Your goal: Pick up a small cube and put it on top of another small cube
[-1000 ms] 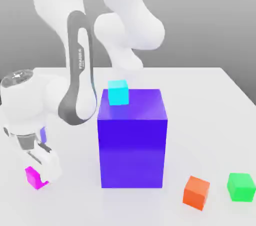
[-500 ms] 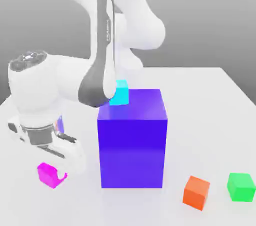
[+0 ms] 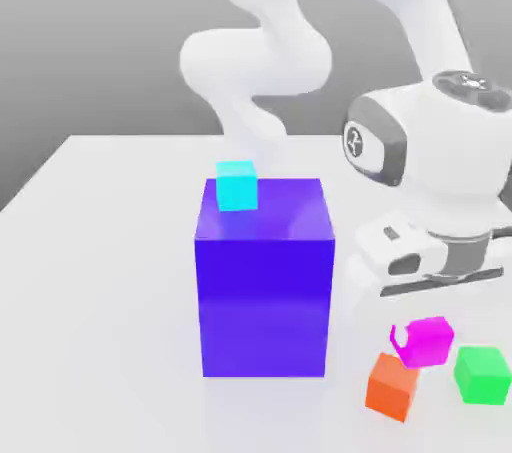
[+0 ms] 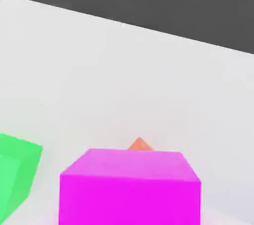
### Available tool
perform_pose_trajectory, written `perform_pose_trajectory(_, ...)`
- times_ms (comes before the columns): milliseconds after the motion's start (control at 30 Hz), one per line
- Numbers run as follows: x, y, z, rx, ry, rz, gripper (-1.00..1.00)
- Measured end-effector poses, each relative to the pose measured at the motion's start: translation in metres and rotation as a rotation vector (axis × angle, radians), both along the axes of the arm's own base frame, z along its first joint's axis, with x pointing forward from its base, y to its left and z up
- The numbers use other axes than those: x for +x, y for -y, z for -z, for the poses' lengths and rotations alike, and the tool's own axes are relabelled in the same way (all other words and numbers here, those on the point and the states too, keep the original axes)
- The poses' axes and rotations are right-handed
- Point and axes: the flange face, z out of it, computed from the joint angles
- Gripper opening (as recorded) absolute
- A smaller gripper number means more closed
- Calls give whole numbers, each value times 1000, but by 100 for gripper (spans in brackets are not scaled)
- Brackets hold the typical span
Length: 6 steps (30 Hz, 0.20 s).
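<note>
From the exterior view, the gripper has its jaws closed on the magenta cube, lifted clear of the table, just above the orange cube and beside the green cube, with open table toward the big blue-purple block. In the hand view, the magenta cube hides most of the orange cube; the green cube sits near it.

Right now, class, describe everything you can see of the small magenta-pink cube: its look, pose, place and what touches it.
The magenta-pink cube is small, plain and evenly coloured, with a smooth matte look and no markings. It is tilted and lifted off the white table, held in the shut jaws of the gripper below the white hand. It hangs just above the orange cube and beside the green cube, on the exterior view's right of the big blue-purple block.
</note>
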Motion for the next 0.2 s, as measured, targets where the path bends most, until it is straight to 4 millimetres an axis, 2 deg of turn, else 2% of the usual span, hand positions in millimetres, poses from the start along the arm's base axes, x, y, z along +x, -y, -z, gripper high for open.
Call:
perform_pose_trajectory(67,-10,-22,23,0,5,-46,-100)
perform_pose_trajectory(100,-12,-26,34,-1,4,-54,100)
perform_pose_trajectory(200,-12,-26,34,-1,4,-54,100)
